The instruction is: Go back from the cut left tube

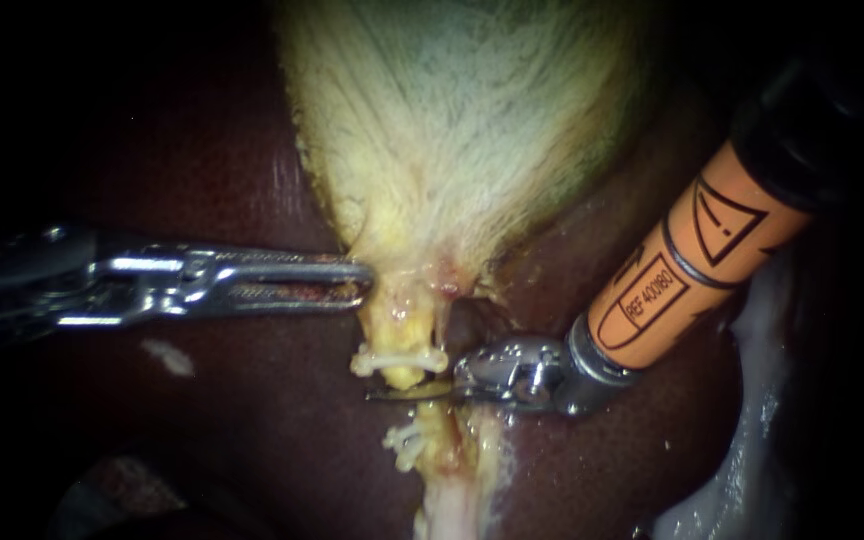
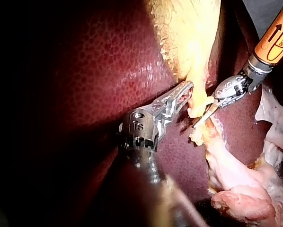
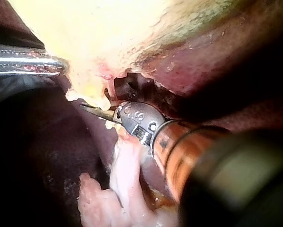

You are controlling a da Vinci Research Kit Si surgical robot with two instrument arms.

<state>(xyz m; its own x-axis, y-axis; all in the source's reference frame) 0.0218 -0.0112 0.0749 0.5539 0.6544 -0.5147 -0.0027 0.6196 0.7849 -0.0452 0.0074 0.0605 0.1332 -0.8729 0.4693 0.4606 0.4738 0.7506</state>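
The left instrument comes in level across the dark liver; its long slotted jaws are closed, their tips pinching a small bite of the gallbladder at the edge of its narrow yellow neck; the left tube runs down from that neck, just beside and below those tips; a white upper clip sits across it, and a lower clip sits on the piece further down; between the two clips the tube looks parted, though the blades lie over the very spot, so I cannot be sure it is clean through; the right instrument, orange-shafted, enters from the upper right, its metal wrist just beside the tube; its two thin blades lie together with nothing between them, reaching across the gap between the clips and touching the underside of the upper stump; in the left wrist view the blade tip lies just ahead of the left jaws, against the yellow stump.
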